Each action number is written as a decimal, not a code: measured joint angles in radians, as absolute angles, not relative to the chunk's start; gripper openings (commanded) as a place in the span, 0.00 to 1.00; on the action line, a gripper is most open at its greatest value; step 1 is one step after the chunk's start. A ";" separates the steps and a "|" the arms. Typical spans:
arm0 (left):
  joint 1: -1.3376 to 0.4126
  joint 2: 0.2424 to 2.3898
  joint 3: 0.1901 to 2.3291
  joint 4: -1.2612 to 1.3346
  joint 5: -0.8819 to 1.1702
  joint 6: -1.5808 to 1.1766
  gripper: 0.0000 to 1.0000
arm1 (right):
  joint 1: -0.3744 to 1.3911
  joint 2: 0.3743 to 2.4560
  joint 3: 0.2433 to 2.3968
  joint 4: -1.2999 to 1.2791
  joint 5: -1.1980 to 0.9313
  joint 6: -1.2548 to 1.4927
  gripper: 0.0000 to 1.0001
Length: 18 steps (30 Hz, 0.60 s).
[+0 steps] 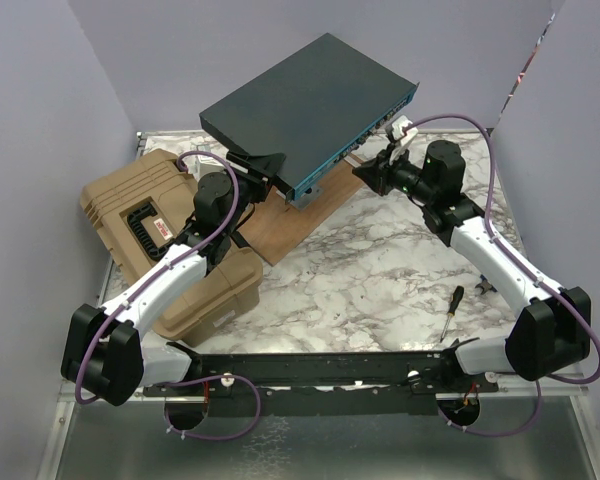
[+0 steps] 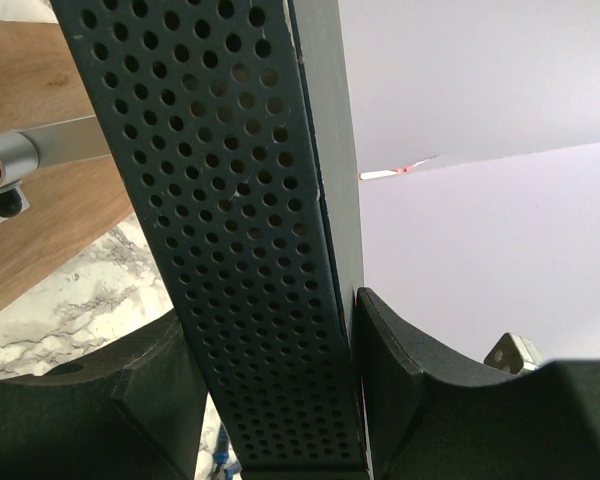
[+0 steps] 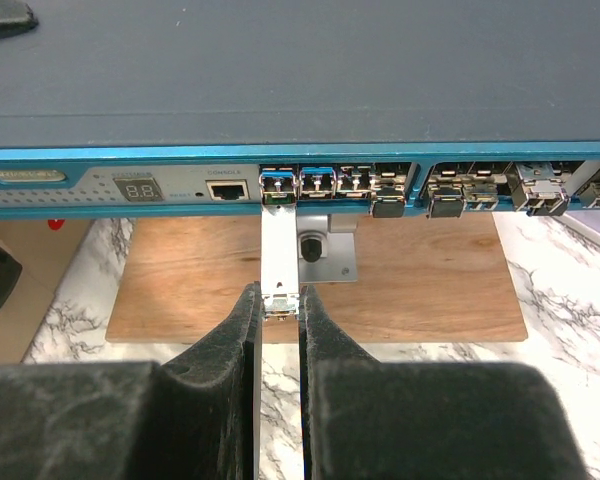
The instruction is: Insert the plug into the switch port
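Note:
The switch [image 1: 300, 100], a flat dark grey box with a teal front face [image 3: 110, 185], stands raised on a metal bracket [image 3: 330, 250] over a wooden board [image 1: 300, 215]. My left gripper [image 1: 265, 165] is shut on the switch's left end; in the left wrist view its fingers [image 2: 410, 380] clamp the perforated side wall [image 2: 240, 200]. My right gripper [image 3: 279, 300] is shut on the near end of a slim silver plug [image 3: 278, 250]. The plug's far end meets the leftmost blue-rimmed port [image 3: 277, 185] on the front face; how deep it sits is hidden.
A tan ribbed case [image 1: 150, 220] lies left, under my left arm. A screwdriver [image 1: 450, 312] rests on the marble table [image 1: 360, 270] near my right arm. Several other ports [image 3: 460, 190] to the right hold modules. Purple walls close in on three sides.

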<state>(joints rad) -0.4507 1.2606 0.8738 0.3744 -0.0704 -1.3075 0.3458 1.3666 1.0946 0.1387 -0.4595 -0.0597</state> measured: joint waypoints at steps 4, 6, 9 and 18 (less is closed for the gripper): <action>-0.451 1.261 0.874 0.374 -0.070 -1.308 0.16 | 0.346 1.367 1.095 0.136 -0.458 -0.078 0.00; -0.451 1.261 0.874 0.374 -0.070 -1.308 0.15 | 0.346 1.367 1.095 0.135 -0.458 -0.085 0.00; -0.451 1.261 0.874 0.374 -0.070 -1.308 0.15 | 0.346 1.368 1.095 0.133 -0.457 -0.097 0.00; -0.451 1.261 0.874 0.374 -0.070 -1.308 0.14 | 0.340 1.375 1.095 0.133 -0.466 -0.117 0.00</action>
